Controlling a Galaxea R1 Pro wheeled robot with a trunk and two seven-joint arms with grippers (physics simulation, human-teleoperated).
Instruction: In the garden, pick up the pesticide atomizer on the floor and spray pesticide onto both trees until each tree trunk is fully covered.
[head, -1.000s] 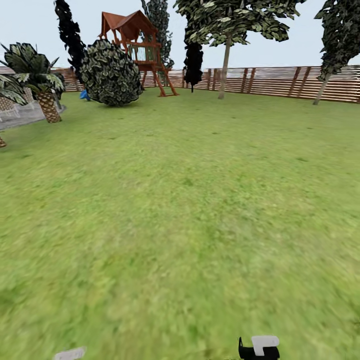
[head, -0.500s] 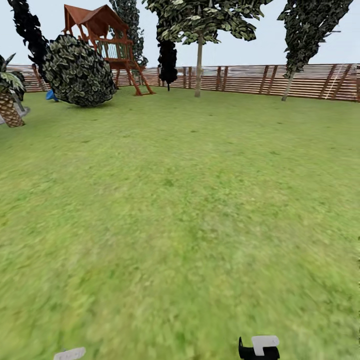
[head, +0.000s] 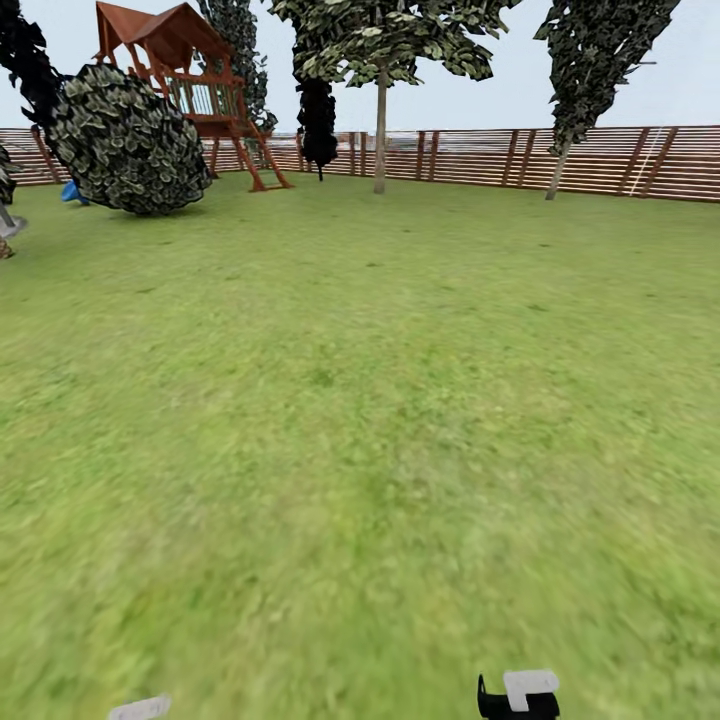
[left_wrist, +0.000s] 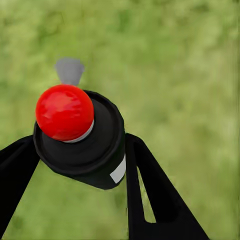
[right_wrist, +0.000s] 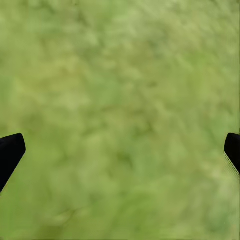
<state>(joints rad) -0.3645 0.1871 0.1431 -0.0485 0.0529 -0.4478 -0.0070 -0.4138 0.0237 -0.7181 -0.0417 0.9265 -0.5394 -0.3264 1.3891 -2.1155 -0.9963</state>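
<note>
Pesticide atomizer (left_wrist: 80, 140) clamped in your left gripper (left_wrist: 80, 165), red top toward camera.
Open lawn (head: 360, 400) lies before the fence (head: 560, 160); right gripper (right_wrist: 120, 150) fingers spread.

- Head view faces forward over the lawn (head: 360, 400) toward the far fence (head: 600, 160).
- Both wrist views look close down onto that grass.

Fenced garden: lawn (head: 360, 400), slat fence (head: 600, 160), wooden playhouse (head: 190, 70), trees (head: 385, 45).
</note>
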